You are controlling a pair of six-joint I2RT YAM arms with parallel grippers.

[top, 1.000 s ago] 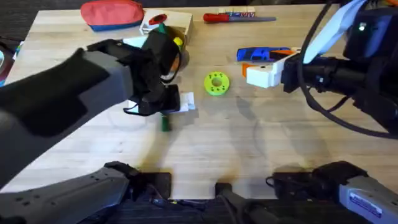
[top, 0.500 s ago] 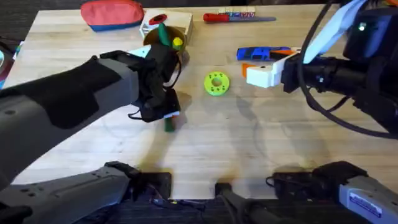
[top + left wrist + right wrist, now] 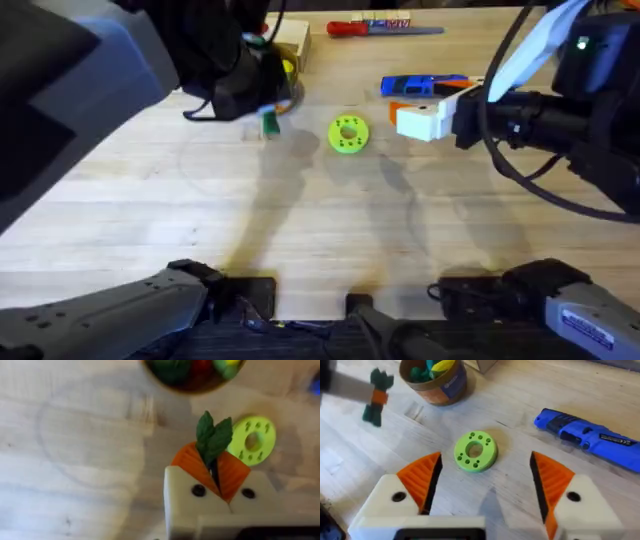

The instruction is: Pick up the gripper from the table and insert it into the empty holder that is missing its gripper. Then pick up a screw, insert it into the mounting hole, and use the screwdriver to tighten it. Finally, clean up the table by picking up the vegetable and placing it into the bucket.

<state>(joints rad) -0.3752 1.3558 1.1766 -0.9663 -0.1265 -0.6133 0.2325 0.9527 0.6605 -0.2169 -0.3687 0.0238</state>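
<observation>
Above the far left of the table [image 3: 300,250] I see my left gripper [image 3: 215,477] raised, clenched on the vegetable [image 3: 214,440]: its orange pads [image 3: 192,465] press against the dark stem from both sides and the green leafy end sticks out past them. In the overhead view the vegetable [image 3: 268,123] hangs below the dark bulk of the left arm, just left of the green disc [image 3: 348,134] and just near of the bucket [image 3: 285,75]. The right wrist view shows it off the wood, with my left gripper's orange pad at its middle [image 3: 376,397].

The bucket [image 3: 436,380] stands upright and already has green and yellow toy pieces in it; through the left wrist camera its rim [image 3: 192,382] lies beyond the vegetable, not under it.

My right gripper [image 3: 482,480] is spread wide, nothing between its orange pads [image 3: 422,477], and it sits at the right of the table, pointing left toward the disc. The screwdriver [image 3: 587,435] lies flat on the wood just beyond that gripper. A red-handled screwdriver [image 3: 365,28] lies at the far edge.
</observation>
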